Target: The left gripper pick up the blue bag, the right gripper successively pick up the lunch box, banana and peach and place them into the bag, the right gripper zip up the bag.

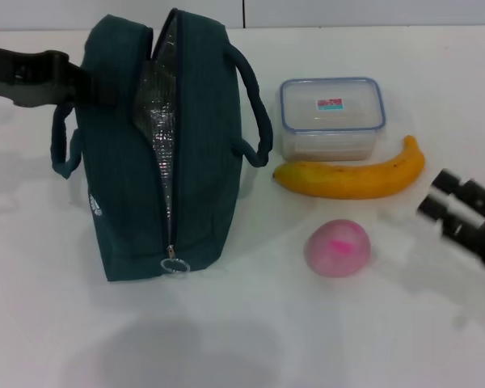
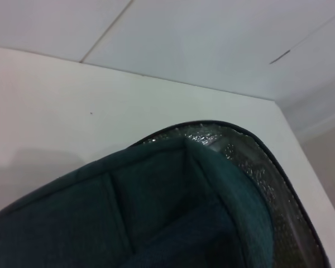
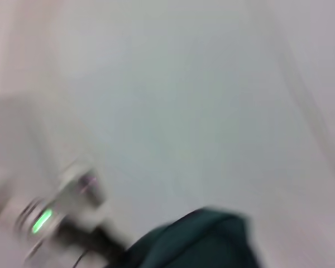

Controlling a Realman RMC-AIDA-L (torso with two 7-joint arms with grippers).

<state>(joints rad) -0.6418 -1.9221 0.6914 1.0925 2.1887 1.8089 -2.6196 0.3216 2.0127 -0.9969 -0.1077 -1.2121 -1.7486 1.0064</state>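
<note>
The blue bag (image 1: 202,145) stands on the white table (image 1: 307,339), unzipped, with its silver lining showing and the zip pull (image 1: 175,264) at its near end. My left gripper (image 1: 93,81) is against the bag's far left upper edge, beside a handle. The left wrist view shows the bag's rim (image 2: 156,212) up close. To the bag's right lie the clear lunch box (image 1: 331,113) with a blue-rimmed lid, the banana (image 1: 352,178) in front of it, and the pink peach (image 1: 337,247) nearer still. My right gripper (image 1: 438,196) hangs open at the right, beyond the banana's tip, holding nothing.
A wall runs along the table's back edge (image 1: 242,24). The right wrist view is smeared and shows only a corner of the bag (image 3: 201,240) and a device with a green light (image 3: 42,220).
</note>
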